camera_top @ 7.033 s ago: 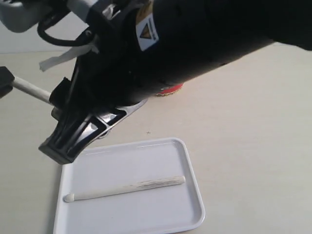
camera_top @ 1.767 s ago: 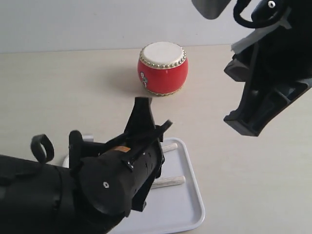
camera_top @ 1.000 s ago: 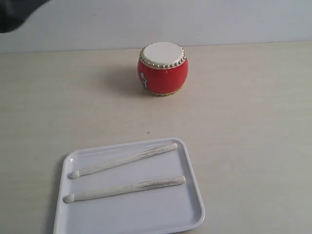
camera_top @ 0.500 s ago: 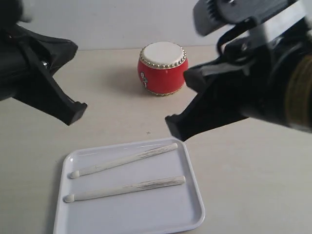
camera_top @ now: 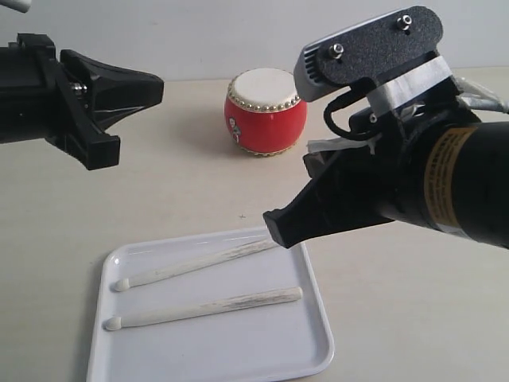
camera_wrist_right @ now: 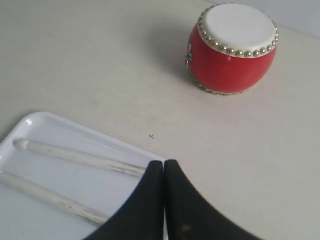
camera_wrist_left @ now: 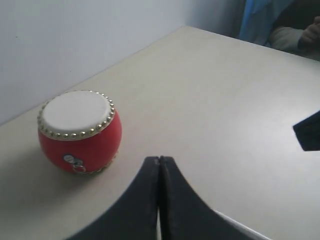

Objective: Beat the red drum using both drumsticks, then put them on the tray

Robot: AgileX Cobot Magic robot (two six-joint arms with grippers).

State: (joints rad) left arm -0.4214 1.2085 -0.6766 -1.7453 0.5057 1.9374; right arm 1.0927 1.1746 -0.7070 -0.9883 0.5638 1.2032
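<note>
The red drum [camera_top: 266,111] with its cream skin stands upright at the back of the table, also seen as the drum [camera_wrist_left: 79,131] and the drum [camera_wrist_right: 232,48]. Both pale drumsticks lie side by side in the white tray [camera_top: 262,350]: one drumstick [camera_top: 191,263] farther back, the other drumstick [camera_top: 203,307] nearer the front. My left gripper [camera_top: 155,83] hangs shut and empty at the left, high above the table. My right gripper [camera_top: 274,227] is shut and empty, over the tray's far right corner. The wrist views show the left gripper [camera_wrist_left: 159,161] and the right gripper [camera_wrist_right: 164,164] with jaws pressed together.
A pale wall [camera_top: 238,32] runs behind the table. A person's arm [camera_wrist_left: 300,35] shows beyond the table's far edge in the left wrist view. Bare tabletop [camera_top: 413,318] lies right of the tray.
Both arms were already in the exterior view a moment ago. The drumsticks, tray and drum have not moved.
</note>
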